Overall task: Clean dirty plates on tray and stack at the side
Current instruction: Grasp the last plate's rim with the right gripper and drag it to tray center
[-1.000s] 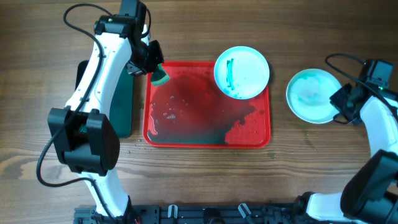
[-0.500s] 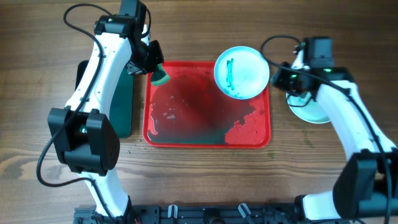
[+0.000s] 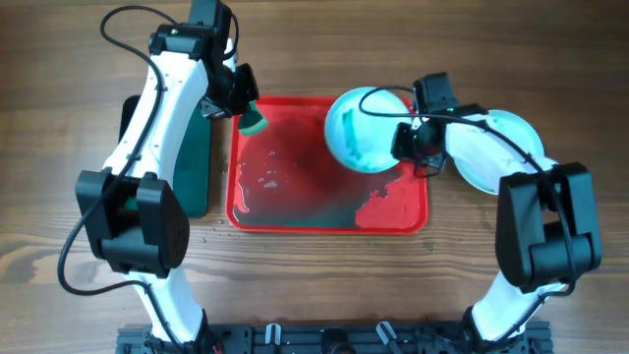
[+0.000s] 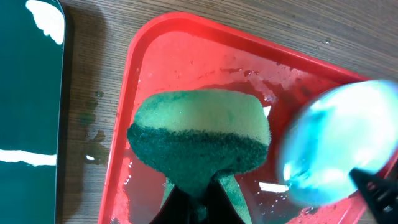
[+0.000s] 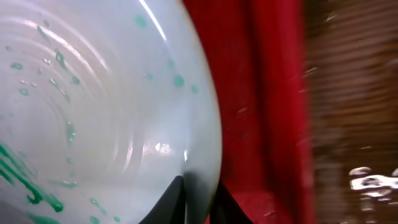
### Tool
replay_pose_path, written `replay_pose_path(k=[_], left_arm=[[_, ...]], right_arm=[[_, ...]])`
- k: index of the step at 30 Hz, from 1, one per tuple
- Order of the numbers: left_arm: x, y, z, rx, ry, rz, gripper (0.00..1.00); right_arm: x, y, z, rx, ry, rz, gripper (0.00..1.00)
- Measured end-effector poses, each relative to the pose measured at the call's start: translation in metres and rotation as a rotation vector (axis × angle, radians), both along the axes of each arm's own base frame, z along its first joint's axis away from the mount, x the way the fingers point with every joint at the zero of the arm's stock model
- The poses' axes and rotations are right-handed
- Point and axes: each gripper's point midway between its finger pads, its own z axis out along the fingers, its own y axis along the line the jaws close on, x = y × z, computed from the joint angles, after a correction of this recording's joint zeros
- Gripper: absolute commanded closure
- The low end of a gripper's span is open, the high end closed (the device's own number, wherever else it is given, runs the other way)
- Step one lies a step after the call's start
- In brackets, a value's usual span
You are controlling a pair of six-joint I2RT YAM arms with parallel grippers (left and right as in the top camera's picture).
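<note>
red tray (image 3: pixel 295 187): flat on table (image 3: pixel 59 246), wet, dark green film across its middle. smeared plate (image 3: pixel 356 133): pale, teal streaks and specks inside, tilted over tray's far right corner. turquoise plate (image 3: pixel 474 162): flat on table, right of tray, partly hidden.

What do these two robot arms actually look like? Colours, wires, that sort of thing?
The left arm and the right arm match: smooth white tubular links joined by chunky black rounded housings. A thin black cable loops loosely along each one. The fingers are slim, dark and tapered. No lettering or markings are legible on either arm.
</note>
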Motion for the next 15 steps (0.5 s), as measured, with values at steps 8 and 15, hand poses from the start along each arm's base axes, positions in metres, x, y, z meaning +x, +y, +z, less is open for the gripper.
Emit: replay_pose_path(k=[8, 15], left_arm=[[0.000, 0.000, 0.000, 0.000, 0.000, 0.000, 0.96], [0.000, 0.000, 0.000, 0.000, 0.000, 0.000, 0.96]], right_arm=[[-0.027, 0.060, 0.036, 0.093, 0.011, 0.296, 0.29], [0.040, 0.060, 0.063, -0.029, -0.301, 0.423, 0.35]])
